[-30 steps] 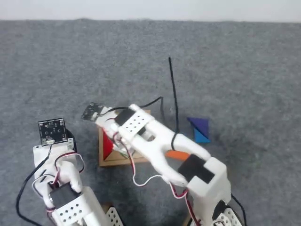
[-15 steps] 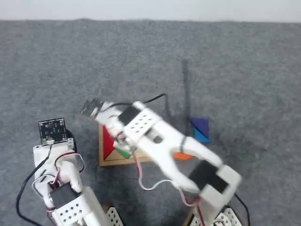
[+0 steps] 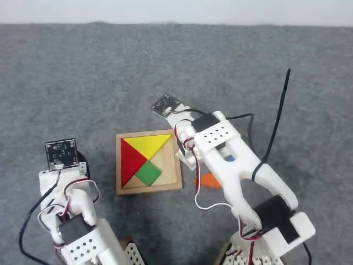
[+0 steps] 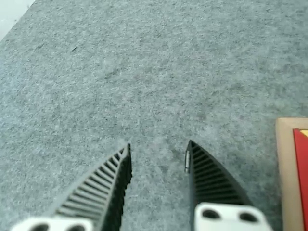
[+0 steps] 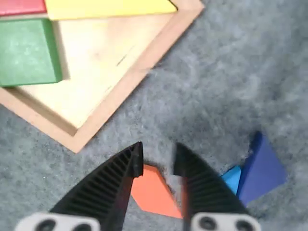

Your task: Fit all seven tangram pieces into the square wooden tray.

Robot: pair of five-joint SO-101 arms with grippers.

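Right hand [image 5: 157, 149] over the orange piece [image 5: 151, 192], its fingers a little apart, holding nothing.

The orange piece lies flat on the grey surface [image 5: 231, 72] just beside the tray [image 5: 144, 62], near the blue piece [image 5: 233, 178] and purple piece [image 5: 262, 168]. It looks like a light, stiff wooden block with slick painted faces. I'd pinch it squarely across two opposite edges, or it may skid or twist. The left hand [image 4: 159, 147] hangs released by the tray's edge.

overhead view looks down; close wrist views share the tray [image 3: 167, 165]
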